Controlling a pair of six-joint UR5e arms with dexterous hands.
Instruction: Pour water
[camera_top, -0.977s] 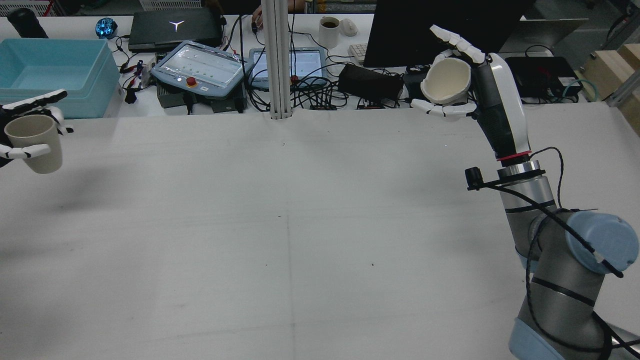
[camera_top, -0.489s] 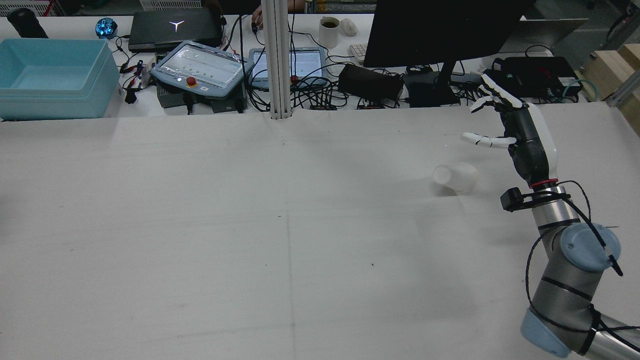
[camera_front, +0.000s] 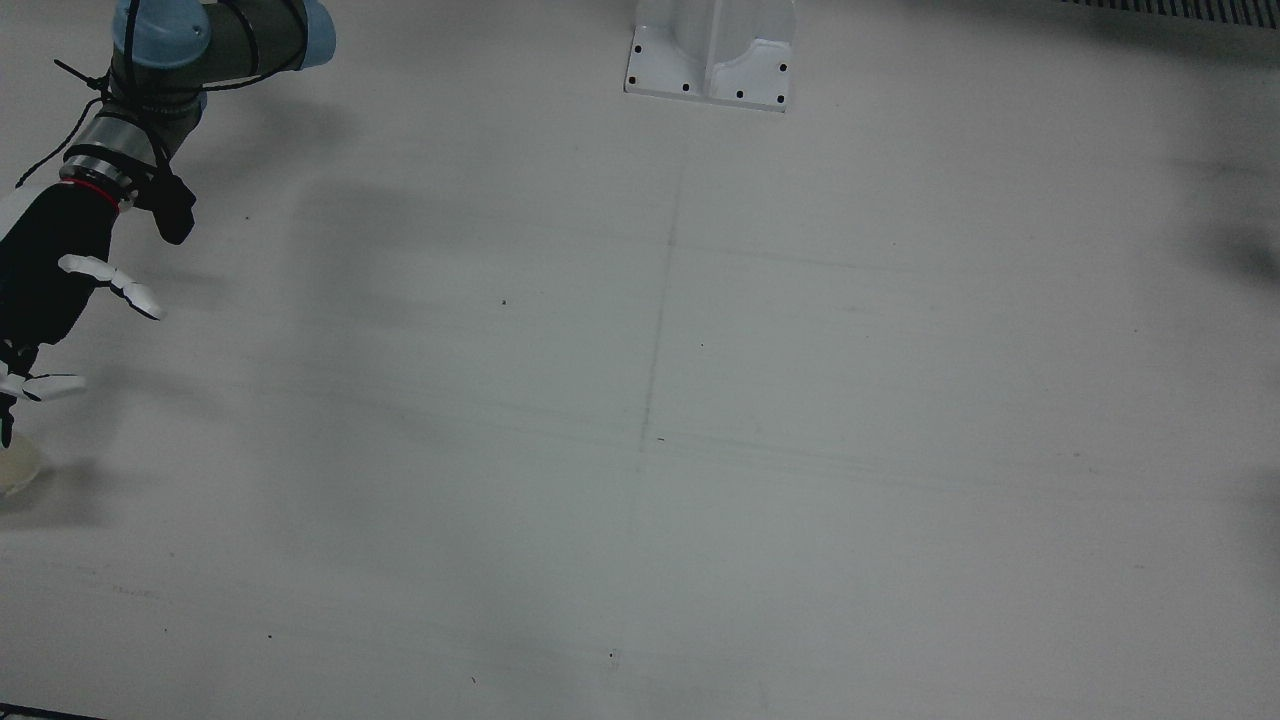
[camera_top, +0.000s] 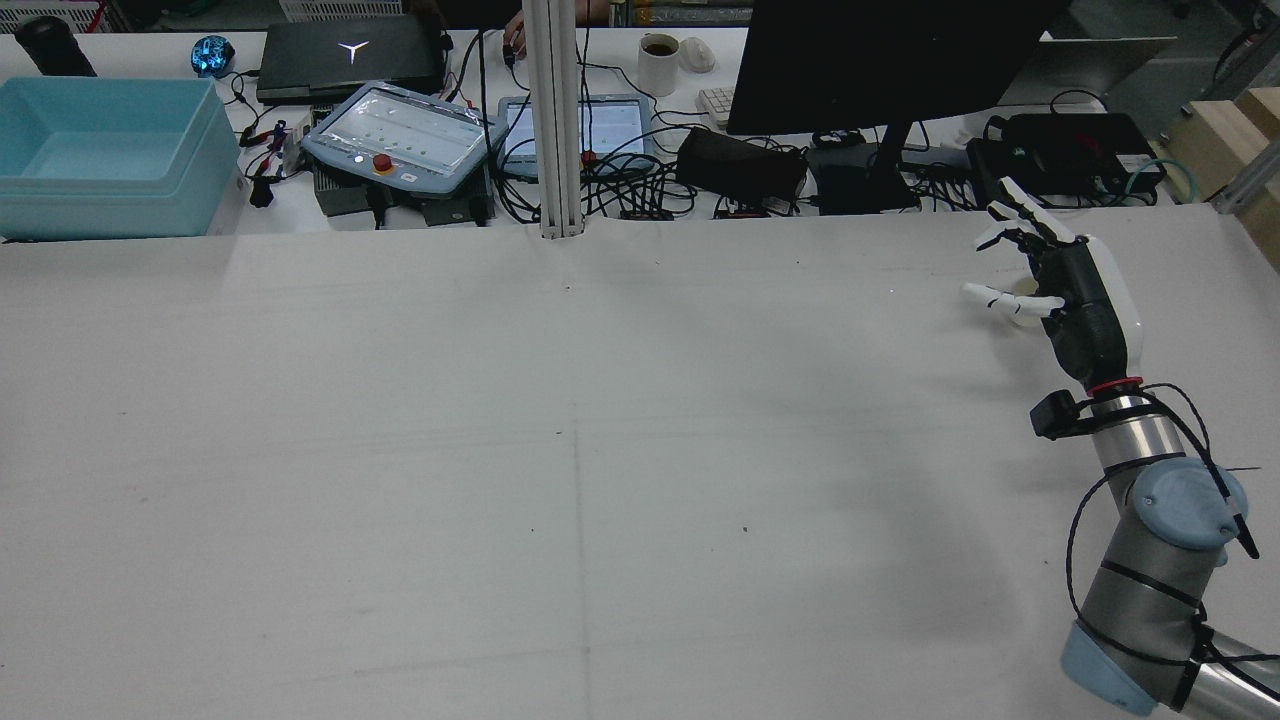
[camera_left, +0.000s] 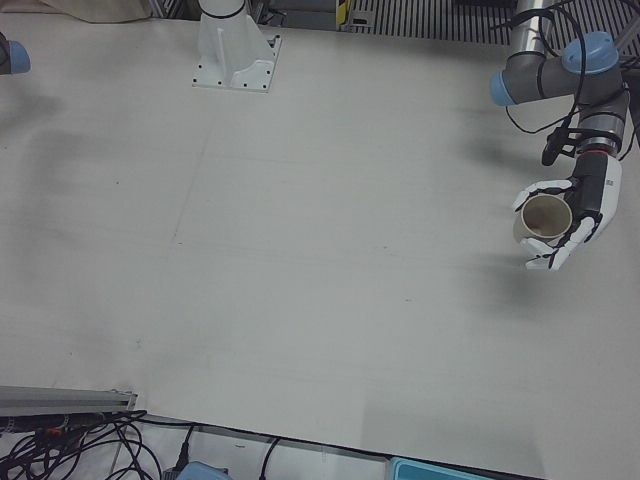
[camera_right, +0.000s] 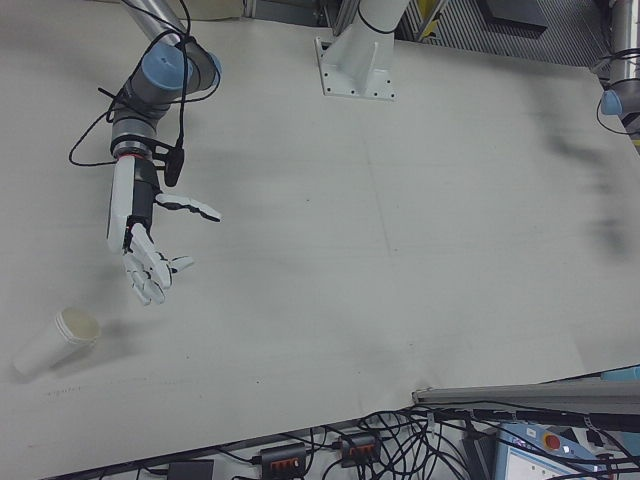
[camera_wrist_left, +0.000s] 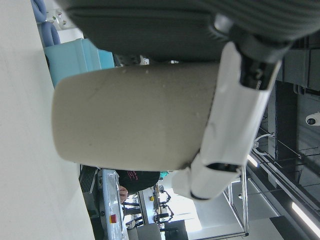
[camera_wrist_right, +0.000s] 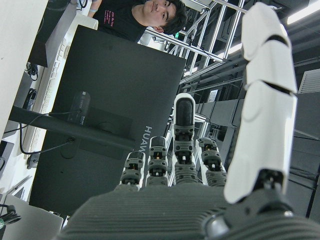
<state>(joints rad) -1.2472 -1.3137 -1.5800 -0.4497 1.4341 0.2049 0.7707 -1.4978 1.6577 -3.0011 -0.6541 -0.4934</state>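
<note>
This is a robotics lab. A wide white worktable (camera_top: 560, 450) carries grey-and-blue jointed robot arms (camera_top: 1150, 560) on a bolted white pedestal (camera_front: 710, 50). Along its far edge lie a grey teach pendant with a red stop button (camera_top: 395, 135), a black laptop (camera_top: 350, 55), a large black monitor (camera_top: 880, 60), tangled black cables (camera_top: 640, 170) and a pale blue plastic bin (camera_top: 105, 155). Aluminium framing (camera_wrist_right: 210, 45) stands behind.
</note>
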